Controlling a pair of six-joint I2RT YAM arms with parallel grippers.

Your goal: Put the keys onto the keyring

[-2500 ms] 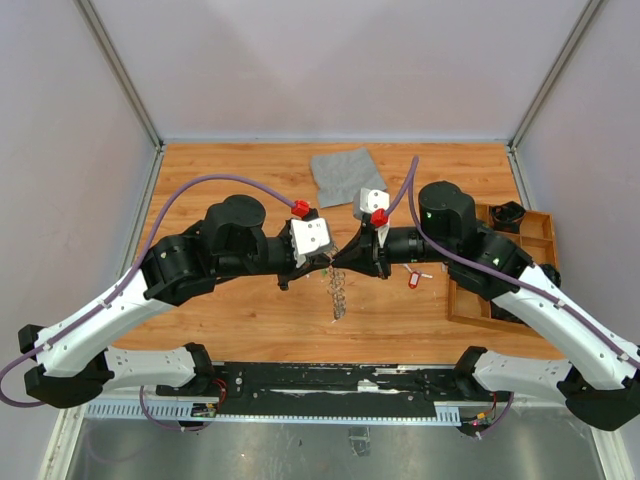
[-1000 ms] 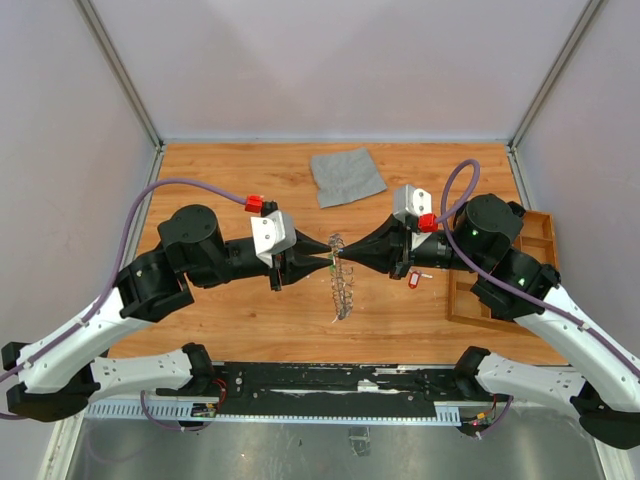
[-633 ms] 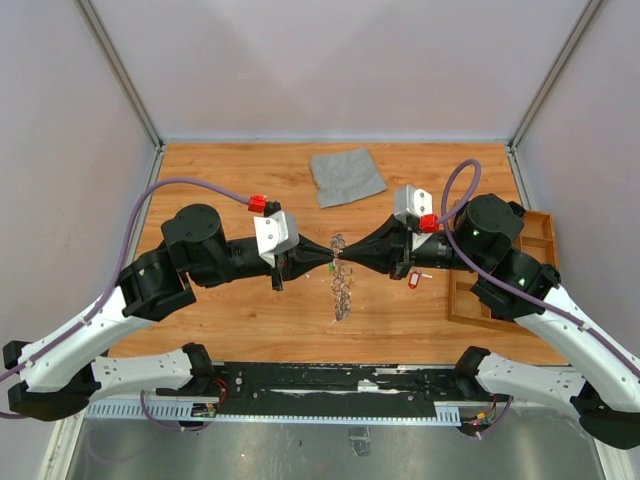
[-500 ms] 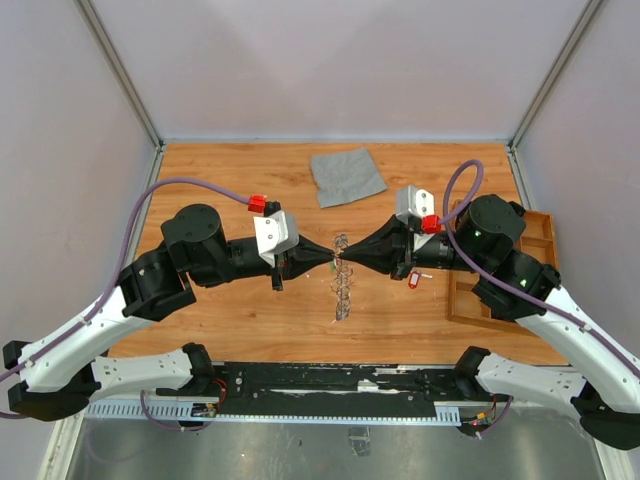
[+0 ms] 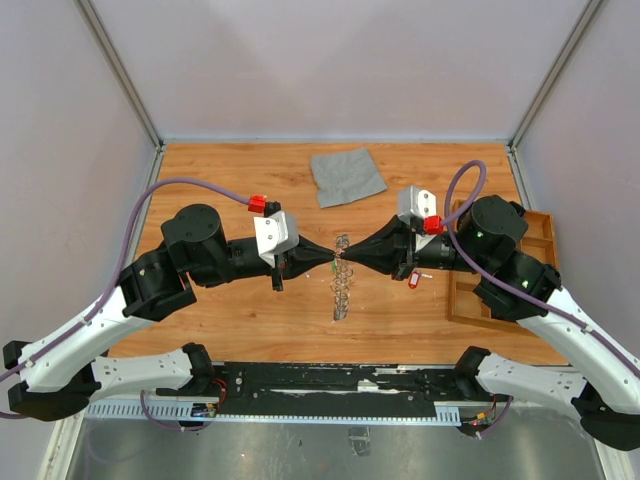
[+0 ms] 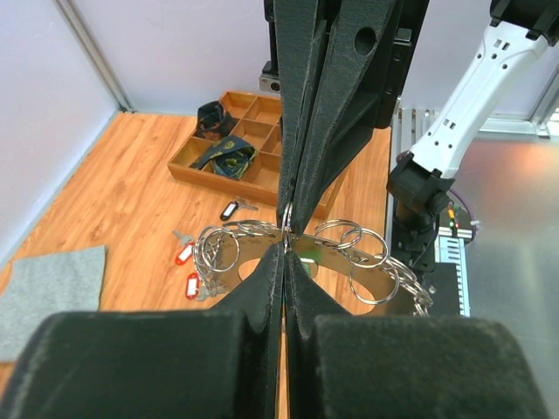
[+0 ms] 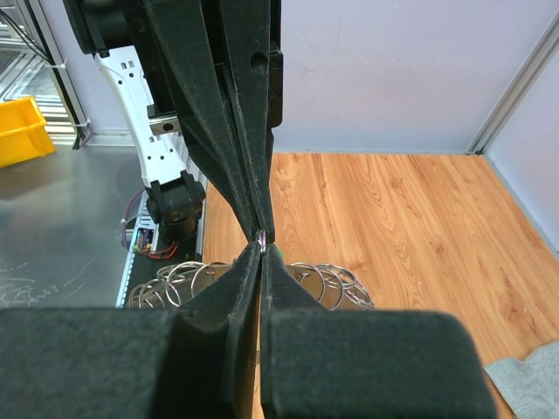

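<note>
The keyring (image 5: 340, 288), a silvery ring fringed with small split rings, hangs above the table between my two arms. My left gripper (image 5: 331, 260) and right gripper (image 5: 346, 262) meet tip to tip over it, both shut on one small ring at its top edge. In the left wrist view my left gripper (image 6: 286, 242) pinches that ring on the keyring (image 6: 332, 255). The right wrist view shows my right gripper (image 7: 262, 248) on the same ring of the keyring (image 7: 332, 284). Loose keys with red tags (image 6: 183, 253) and a black tag (image 6: 229, 209) lie on the table; one key (image 5: 414, 280) shows from above.
A grey cloth (image 5: 346, 175) lies at the back of the wooden table. A wooden tray (image 5: 456, 300) holding chunky black parts stands at the right edge, also the tray (image 6: 218, 179) beyond the loose keys. Purple cables arc over both arms.
My left gripper has closed onto the small ring at the top of the keyring. The right gripper stays shut on it and has risen.
</note>
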